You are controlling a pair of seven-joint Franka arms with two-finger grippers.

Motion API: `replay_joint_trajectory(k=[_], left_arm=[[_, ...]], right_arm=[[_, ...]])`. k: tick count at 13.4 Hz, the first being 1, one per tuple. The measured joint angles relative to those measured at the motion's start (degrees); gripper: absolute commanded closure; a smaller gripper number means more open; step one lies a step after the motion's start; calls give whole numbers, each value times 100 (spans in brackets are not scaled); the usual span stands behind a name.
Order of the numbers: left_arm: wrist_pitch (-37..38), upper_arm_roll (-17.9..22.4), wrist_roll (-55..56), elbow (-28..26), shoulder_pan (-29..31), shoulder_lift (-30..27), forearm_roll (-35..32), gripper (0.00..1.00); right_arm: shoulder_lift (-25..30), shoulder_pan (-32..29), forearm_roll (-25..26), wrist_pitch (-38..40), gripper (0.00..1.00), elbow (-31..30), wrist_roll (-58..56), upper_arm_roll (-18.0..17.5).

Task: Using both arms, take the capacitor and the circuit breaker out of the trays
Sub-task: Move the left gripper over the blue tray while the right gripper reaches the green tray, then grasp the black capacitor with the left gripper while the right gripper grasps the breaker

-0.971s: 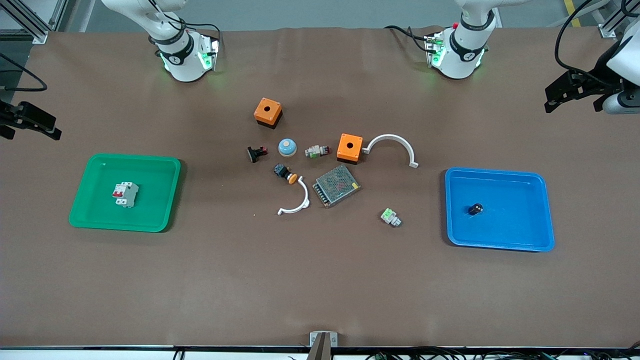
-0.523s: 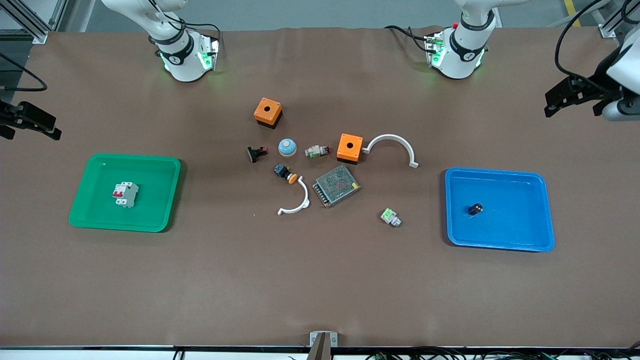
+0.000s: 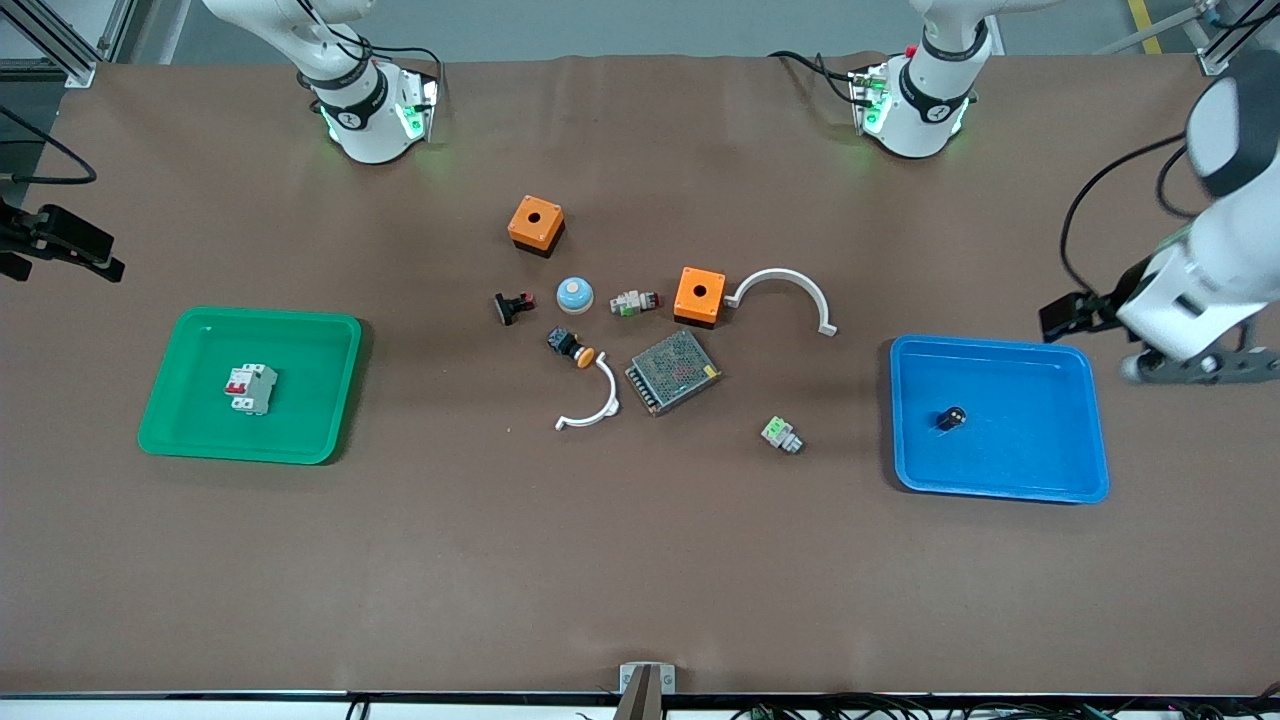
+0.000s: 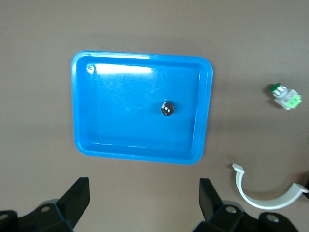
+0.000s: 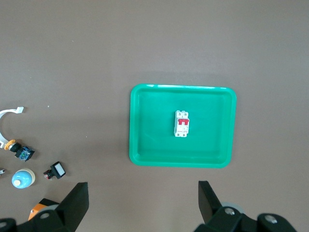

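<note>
The capacitor (image 3: 951,418), a tiny black cylinder, lies in the blue tray (image 3: 1000,346) at the left arm's end; the left wrist view shows its end with two pale dots (image 4: 167,108) in that tray (image 4: 140,55). The breaker (image 3: 250,388), white-grey with red levers, lies in the green tray (image 3: 250,315) at the right arm's end, and also shows in the right wrist view (image 5: 182,124). My left gripper (image 3: 1068,316) is open and empty, up in the air beside the blue tray (image 4: 143,193). My right gripper (image 3: 60,245) is open and empty, high beside the green tray (image 5: 143,193).
Loose parts lie mid-table: two orange boxes (image 3: 535,222) (image 3: 699,293), a metal mesh box (image 3: 673,370), two white arcs (image 3: 785,290) (image 3: 595,405), a blue dome (image 3: 574,293), a black button part with orange cap (image 3: 570,346), a black-and-red part (image 3: 514,306) and a green-topped part (image 3: 781,434).
The left arm has swung from the table's end corner toward the blue tray, gripper still open and empty. The right arm, capacitor and breaker have not moved.
</note>
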State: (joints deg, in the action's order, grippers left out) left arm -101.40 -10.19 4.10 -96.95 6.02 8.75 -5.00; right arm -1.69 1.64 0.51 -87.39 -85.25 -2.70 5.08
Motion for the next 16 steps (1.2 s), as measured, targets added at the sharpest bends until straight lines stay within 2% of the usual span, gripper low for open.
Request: replay_joint_trajectory(k=[6, 9, 14, 16], left_arm=[[-1548, 7, 398, -1035, 181, 426, 0, 0], [-2071, 1, 888, -1164, 173, 901, 0, 0], [-2841, -2, 1180, -1212, 163, 1550, 0, 6], [-3090, -4, 1183, -1327, 163, 1684, 0, 14]], right_arm=[[-318, 58, 62, 107, 0, -28, 1, 28], [-812, -227, 97, -105, 0, -224, -100, 93], [-1138, -808, 98, -2199, 0, -1774, -1052, 121], [-1161, -881, 97, -3056, 0, -2509, -1090, 122]])
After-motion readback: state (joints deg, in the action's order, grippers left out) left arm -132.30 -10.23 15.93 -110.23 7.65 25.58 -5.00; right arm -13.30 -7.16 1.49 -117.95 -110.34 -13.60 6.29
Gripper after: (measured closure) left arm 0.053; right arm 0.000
